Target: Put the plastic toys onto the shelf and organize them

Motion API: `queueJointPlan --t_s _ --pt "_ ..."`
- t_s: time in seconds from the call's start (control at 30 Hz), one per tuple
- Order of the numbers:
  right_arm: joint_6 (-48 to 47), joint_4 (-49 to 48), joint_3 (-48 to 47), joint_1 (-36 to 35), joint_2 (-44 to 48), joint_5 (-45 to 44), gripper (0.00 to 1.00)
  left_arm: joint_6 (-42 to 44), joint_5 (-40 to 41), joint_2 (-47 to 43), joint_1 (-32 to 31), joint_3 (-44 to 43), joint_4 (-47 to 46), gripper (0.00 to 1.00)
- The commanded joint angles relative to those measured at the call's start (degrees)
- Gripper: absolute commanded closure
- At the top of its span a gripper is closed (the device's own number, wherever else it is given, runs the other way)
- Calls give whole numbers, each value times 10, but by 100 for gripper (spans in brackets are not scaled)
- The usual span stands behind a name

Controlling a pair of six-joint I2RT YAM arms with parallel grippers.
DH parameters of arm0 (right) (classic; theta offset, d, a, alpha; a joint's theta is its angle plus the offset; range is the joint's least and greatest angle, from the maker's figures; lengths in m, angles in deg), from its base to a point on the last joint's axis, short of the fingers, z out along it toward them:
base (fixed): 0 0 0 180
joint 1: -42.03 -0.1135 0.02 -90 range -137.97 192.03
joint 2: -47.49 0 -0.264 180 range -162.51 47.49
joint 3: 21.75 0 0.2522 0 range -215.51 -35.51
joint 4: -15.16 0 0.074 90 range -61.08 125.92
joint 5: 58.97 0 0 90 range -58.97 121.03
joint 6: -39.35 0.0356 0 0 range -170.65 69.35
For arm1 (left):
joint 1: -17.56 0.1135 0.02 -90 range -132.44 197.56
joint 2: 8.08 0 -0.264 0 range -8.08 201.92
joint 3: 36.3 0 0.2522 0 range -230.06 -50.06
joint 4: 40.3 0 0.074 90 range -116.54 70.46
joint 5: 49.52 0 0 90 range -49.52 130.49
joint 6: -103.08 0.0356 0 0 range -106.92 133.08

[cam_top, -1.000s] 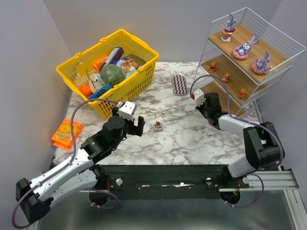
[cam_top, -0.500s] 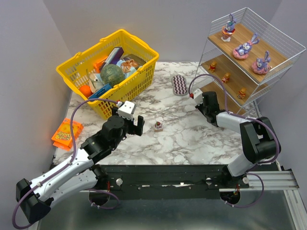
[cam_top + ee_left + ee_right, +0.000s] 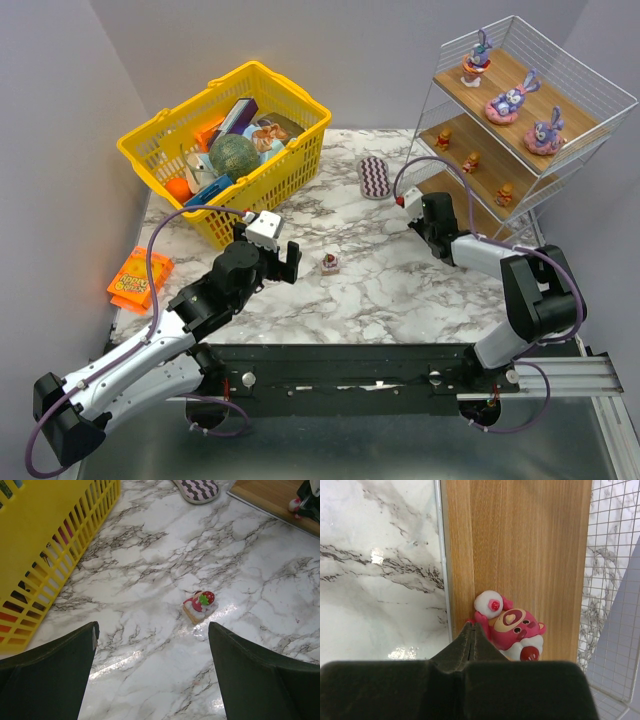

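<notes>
The shelf (image 3: 600, 95) stands at the back right, with three purple bunnies (image 3: 510, 98) on its top board and three orange bears (image 3: 471, 161) on the middle one. A pink bear toy (image 3: 512, 630) lies on the bottom board (image 3: 530, 555), near its front edge. My right gripper (image 3: 473, 626) is shut, its tips against the toy's left side with nothing between the jaws. A small strawberry cake toy (image 3: 200, 605) (image 3: 330, 262) sits on the marble table. My left gripper (image 3: 152, 630) (image 3: 283, 262) is open just short of it, well above the table.
A yellow basket (image 3: 185, 105) full of items stands at the back left, close to the left arm. A purple zigzag pad (image 3: 374, 177) lies between the basket and the shelf. An orange packet (image 3: 140, 280) lies at the table's left edge. Wire mesh (image 3: 610, 555) backs the bottom board.
My right gripper has edged slightly back and left along the shelf's bottom board. The left arm and the cake toy have not moved.
</notes>
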Motion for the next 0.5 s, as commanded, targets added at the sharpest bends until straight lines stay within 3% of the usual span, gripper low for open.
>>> queueJointPlan --t_s 0.0,0.47 --pt "-9 11 12 -1 15 -15 99 1 3 -9 4 6 -13 1" --pt "-15 -3 18 -1 5 -37 99 1 3 -9 4 6 -12 1"
